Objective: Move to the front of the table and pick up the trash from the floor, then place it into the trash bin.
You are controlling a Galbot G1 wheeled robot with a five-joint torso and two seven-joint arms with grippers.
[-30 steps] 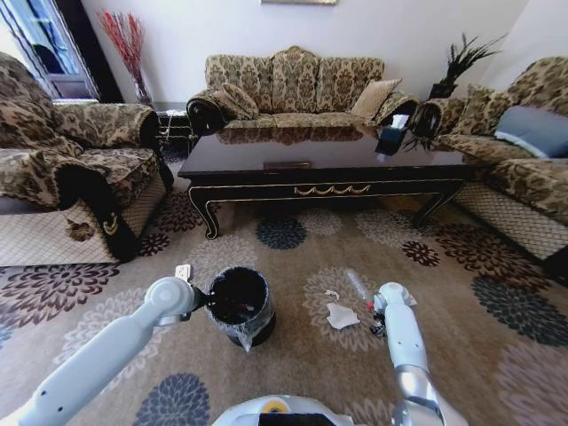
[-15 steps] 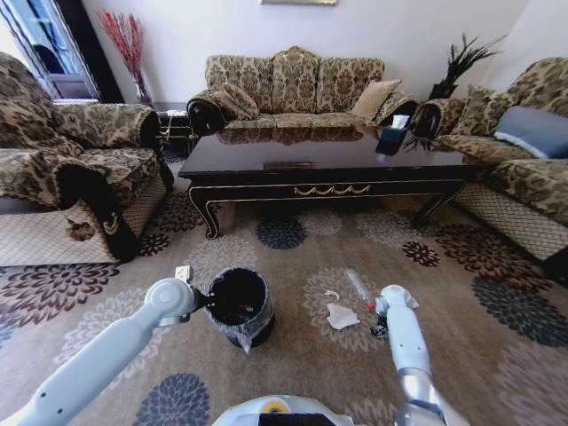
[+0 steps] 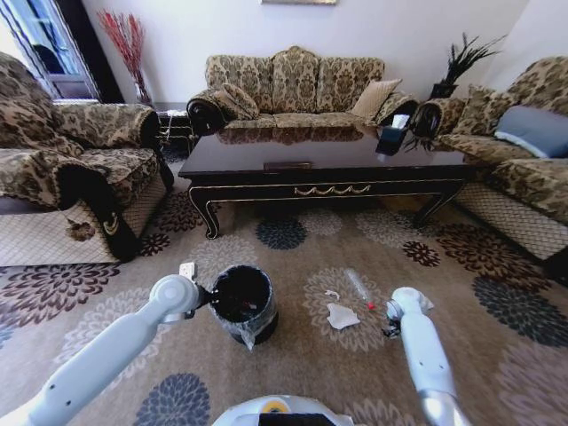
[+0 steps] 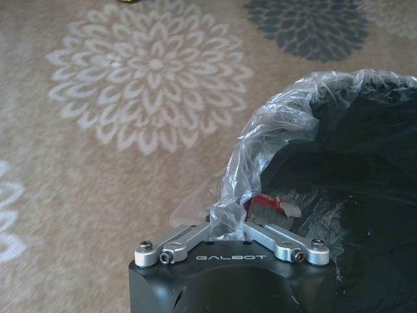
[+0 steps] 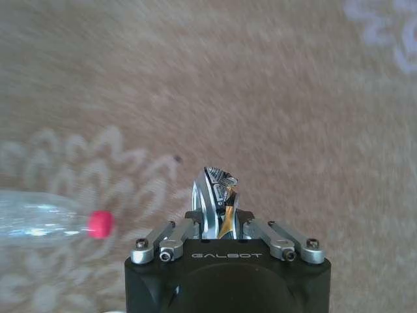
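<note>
My right gripper [image 5: 218,210] is shut on a crumpled silvery-dark bit of trash [image 5: 217,189], just above the carpet [image 3: 390,330]. A clear plastic bottle with a red cap [image 5: 45,222] lies beside it on the floor [image 3: 358,287]. A crumpled white paper scrap [image 3: 342,315] and a smaller white scrap [image 3: 331,294] lie between that bottle and the trash bin [image 3: 241,303]. My left gripper [image 4: 228,225] is shut on the bin's rim and clear liner [image 4: 260,140], at the bin's left side [image 3: 208,300]. The table [image 3: 328,189] stands beyond, across the carpet.
Patterned sofas [image 3: 293,84] stand behind the table, and armchairs on the left [image 3: 62,177] and right [image 3: 524,160]. A dark tissue box [image 3: 390,138] sits on the table. Open carpet stretches to the right.
My right gripper has shifted right, away from the white paper scrap, now holding the silvery bit. The left arm and the bin have edged slightly right.
</note>
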